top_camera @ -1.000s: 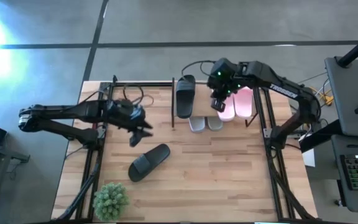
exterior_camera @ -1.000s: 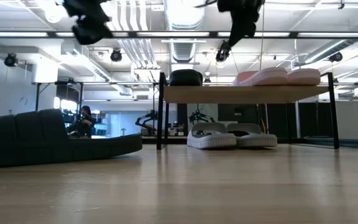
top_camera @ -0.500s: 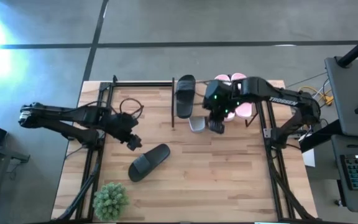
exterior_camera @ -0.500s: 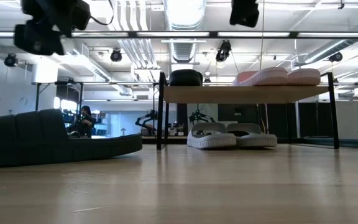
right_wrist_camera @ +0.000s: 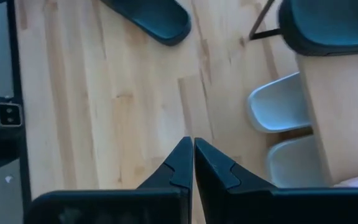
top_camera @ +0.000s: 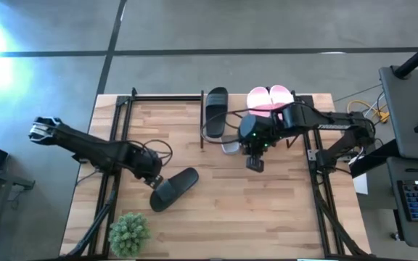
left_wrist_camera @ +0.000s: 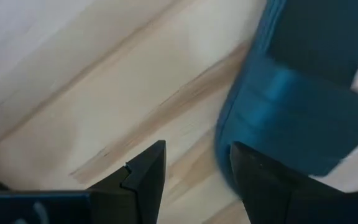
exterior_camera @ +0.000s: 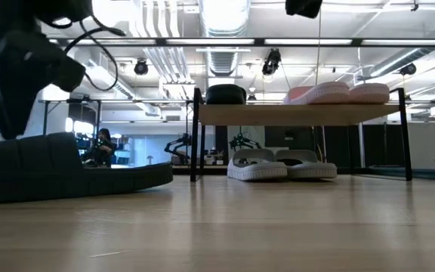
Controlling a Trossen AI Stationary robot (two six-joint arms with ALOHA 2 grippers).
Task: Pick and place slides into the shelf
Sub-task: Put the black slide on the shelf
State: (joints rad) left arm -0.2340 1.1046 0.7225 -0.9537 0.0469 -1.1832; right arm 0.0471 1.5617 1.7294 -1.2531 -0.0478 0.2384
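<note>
On the light wooden tabletop (top_camera: 267,210), a black rubber slide sandal with a wide strap (top_camera: 174,188) lies loose toward the left front, tilted on a diagonal, just behind a small spiky green potted plant (top_camera: 129,233) at the front left corner. Toward the back edge stands the low two-tier shelf with a pale plank top and thin black legs (exterior_camera: 300,114). On its top plank, at the left end, sits the second black slide (top_camera: 216,111); at the right end lies the pink pair (top_camera: 270,98). The light grey pair (exterior_camera: 282,164) rests side by side on the tabletop under the plank.

The tabletop is framed by black metal rails. Beyond it the low view shows a large hall with ceiling ducts and lamps, and a person seated far off at the left.

The left gripper (top_camera: 155,181) is down at the strap end of the loose black slide, its fingers (left_wrist_camera: 143,175) parted with nothing between them, one finger just beside the sandal's edge. The right gripper (top_camera: 255,164) hangs in front of the shelf, fingers (right_wrist_camera: 179,163) pressed together, carrying nothing.
</note>
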